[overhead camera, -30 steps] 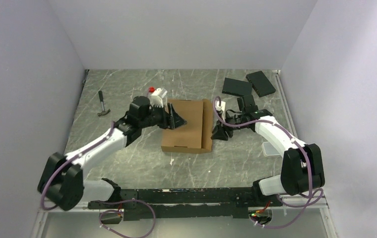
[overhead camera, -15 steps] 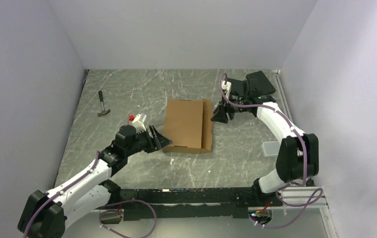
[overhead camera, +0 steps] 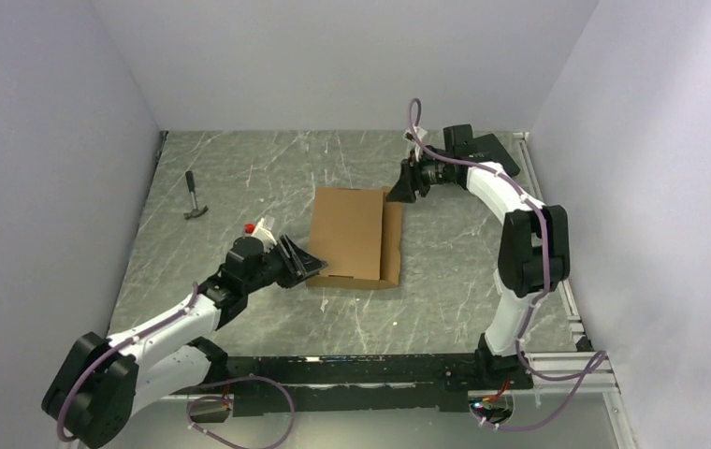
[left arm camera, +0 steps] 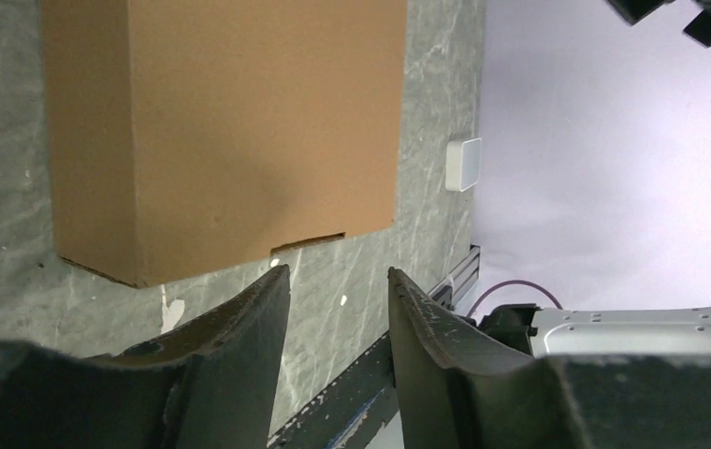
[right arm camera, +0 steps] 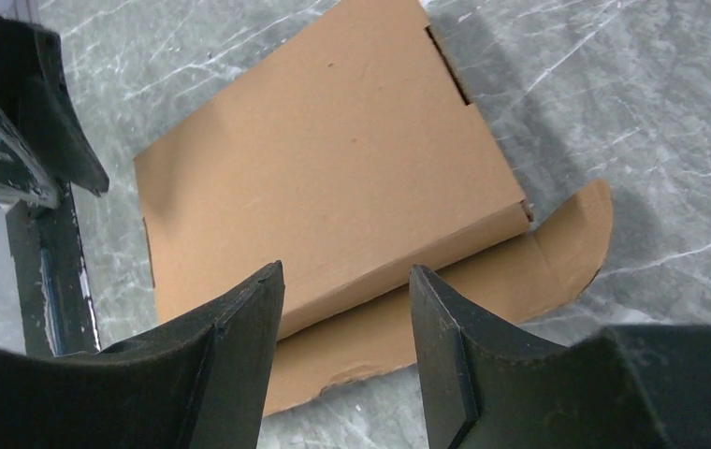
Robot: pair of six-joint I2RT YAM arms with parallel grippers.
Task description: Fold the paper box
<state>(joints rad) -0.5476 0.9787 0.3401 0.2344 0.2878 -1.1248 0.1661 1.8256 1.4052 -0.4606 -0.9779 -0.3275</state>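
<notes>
From above, the paper box (overhead camera: 352,232) lies flat in the middle of the grey marbled table (overhead camera: 239,164). Its lid is down, and one long flap (overhead camera: 392,234) sticks out along its right side. The left gripper (overhead camera: 312,267) sits low by the box's near left corner, fingers spread with nothing between them. From here I cannot tell whether it touches the cardboard. The right gripper (overhead camera: 395,190) hangs over the far right corner of the box, by the far end of the flap. A small hammer (overhead camera: 194,197) lies well off to the far left, and black slabs (overhead camera: 499,152) lie in the far right corner behind the right arm.

The left wrist camera looks along the tabletop. Its two dark fingers (left arm camera: 239,327) stand apart and hold nothing, and the box's brown lid fills the view just beyond their tips. A notch is cut into the lid's near edge. A small pale tray (left arm camera: 464,164) rests on the table past the box.

The right wrist camera looks down between its fingers (right arm camera: 441,337), which are parted and empty. The box lies below them, and the flap with its rounded corner bent up sticks out beside it.
</notes>
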